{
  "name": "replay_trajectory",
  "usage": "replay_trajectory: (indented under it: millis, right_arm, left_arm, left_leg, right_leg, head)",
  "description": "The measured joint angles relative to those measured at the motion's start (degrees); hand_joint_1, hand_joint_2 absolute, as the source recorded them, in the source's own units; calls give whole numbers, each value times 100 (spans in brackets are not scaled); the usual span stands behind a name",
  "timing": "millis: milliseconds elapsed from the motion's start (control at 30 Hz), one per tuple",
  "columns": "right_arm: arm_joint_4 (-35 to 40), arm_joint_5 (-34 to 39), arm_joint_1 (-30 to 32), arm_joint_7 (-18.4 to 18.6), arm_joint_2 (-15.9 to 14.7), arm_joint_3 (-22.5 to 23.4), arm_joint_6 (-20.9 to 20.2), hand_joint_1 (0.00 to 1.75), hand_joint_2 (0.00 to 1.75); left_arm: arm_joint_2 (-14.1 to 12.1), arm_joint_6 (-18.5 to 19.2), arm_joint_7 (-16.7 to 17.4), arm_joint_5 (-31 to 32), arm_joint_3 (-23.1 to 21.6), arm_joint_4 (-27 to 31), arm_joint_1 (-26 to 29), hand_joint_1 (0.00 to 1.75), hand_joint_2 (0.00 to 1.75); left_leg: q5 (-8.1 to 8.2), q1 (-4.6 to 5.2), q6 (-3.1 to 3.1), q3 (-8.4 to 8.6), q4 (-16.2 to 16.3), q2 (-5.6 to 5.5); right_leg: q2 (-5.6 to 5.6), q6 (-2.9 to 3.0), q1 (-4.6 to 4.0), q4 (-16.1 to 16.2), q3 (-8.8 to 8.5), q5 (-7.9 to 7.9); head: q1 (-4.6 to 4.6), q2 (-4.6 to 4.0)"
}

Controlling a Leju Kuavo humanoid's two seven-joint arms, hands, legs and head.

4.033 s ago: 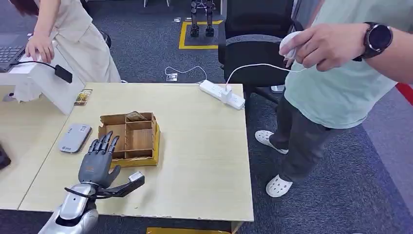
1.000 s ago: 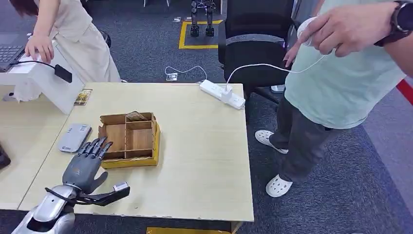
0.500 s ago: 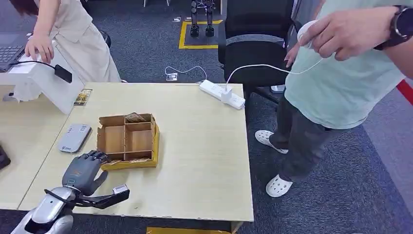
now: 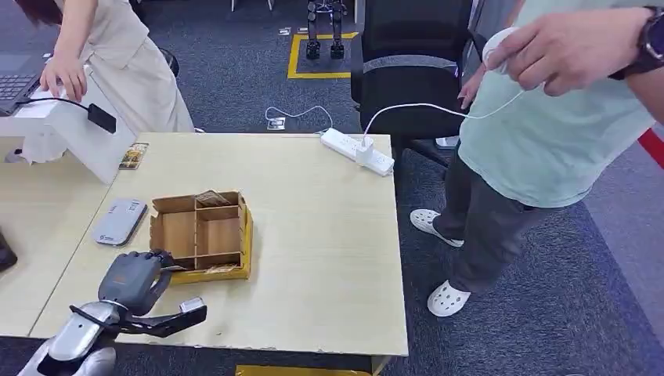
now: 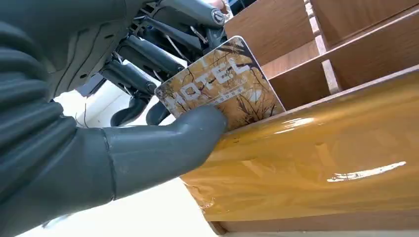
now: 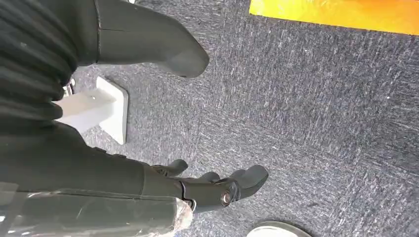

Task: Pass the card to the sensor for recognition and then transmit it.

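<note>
Card [image 5: 222, 89], printed MOTEL over a pattern of bare branches, sits pinched in the left hand [image 5: 123, 113] at the near corner of the divided wooden box [image 4: 202, 235]. In the left wrist view the thick grey thumb [image 5: 163, 143] presses on the card's printed face and the darker fingers [image 5: 148, 59] curl in behind it, with the card's lower edge right at the box's glossy yellow outer wall [image 5: 321, 158]. Whether the card touches that wall cannot be told. From the head view the same hand shows as a closed fist at the box's near left corner, touching or just beside it.

The box lies on the light wooden table [image 4: 329, 235], and another card [image 4: 210, 198] lies in one of its far compartments. A flat grey card reader [image 4: 119, 222] lies just beside the box on its left, apart from it. A white power strip [image 4: 356, 150] sits near the table's far edge.

The right hand [image 6: 212, 187] hangs over grey carpet [image 6: 321, 98], holding nothing, its fingers loosely bent and apart.

A person in a pale green shirt [image 4: 548, 117] stands to the right of the table holding a small white device [image 4: 501, 47] with a cord. Another person in beige [image 4: 117, 55] leans over a white stand [image 4: 70, 125] at the far left.
</note>
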State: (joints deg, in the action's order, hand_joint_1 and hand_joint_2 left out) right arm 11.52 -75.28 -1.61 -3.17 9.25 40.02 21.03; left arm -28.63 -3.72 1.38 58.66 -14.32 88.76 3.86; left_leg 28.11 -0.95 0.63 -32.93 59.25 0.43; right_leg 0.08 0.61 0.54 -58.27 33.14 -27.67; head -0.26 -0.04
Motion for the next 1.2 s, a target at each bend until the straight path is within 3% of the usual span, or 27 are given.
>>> replay_trajectory:
  millis: [300, 367, 467, 533, 600, 733, 833, 1200]
  right_arm:
    - [0, -15, 0, 0, 0, 0, -2, 0, 175]
    - [0, -15, 0, 0, 0, 0, -2, 0, 175]
    - [0, -44, 0, 0, 0, 0, -13, 0, 175]
    - [0, -50, 0, -2, 0, 0, -9, 0, 175]
    - [0, -55, -4, -7, 0, 0, -2, 0, 175]
    - [0, -53, -3, -28, 0, 0, 0, 0, 175]
    - [0, -33, -4, -28, 0, 4, 0, 0, 175]
    - [0, -120, -22, -24, 0, 4, 11, 0, 175]
  left_arm:
    - [0, -57, 0, -55, 2, 7, 12, 157, 175]
    - [-2, -70, 0, -81, 2, 17, 17, 150, 175]
    - [-43, -205, 0, -203, 41, 70, 13, 175, 175]
    - [-107, -438, 15, -313, 215, 169, -85, 166, 175]
    - [-194, -605, 74, -326, 504, 260, -317, 175, 175]
    - [-321, -584, 79, -454, 1053, 402, -741, 168, 175]
    - [-407, -538, 7, -527, 1285, 435, -897, 175, 175]
    - [-378, -715, 144, -155, 1423, 345, -1328, 175, 175]
  left_leg:
    - [0, 0, 0, 0, 0, 0]
    - [0, 0, 0, 0, 0, 0]
    - [0, -1, 0, 1, 1, 0]
    - [-2, -3, -1, -2, 2, -1]
    - [-4, -6, -2, -6, 2, -5]
    - [-7, -7, 3, -3, 1, -3]
    - [-7, -7, 3, -2, 1, -3]
    - [-6, -5, 2, -8, 2, -3]
  right_leg:
    - [0, 0, 0, 0, 0, 0]
    - [0, 0, 0, 0, 0, 0]
    - [1, 0, -1, 0, 4, 0]
    - [-1, 0, -3, 0, 7, 0]
    - [-5, 1, -5, 0, 5, 1]
    - [-2, 4, -6, -3, 3, 3]
    - [-1, 4, -7, -3, 3, 3]
    - [-1, 1, -5, 1, 7, 3]
  head:
    - [0, 0]
    - [0, 0]
    - [-2, 0]
    - [2, 0]
    - [4, 0]
    - [0, 0]
    - [-2, 0]
    - [0, 0]
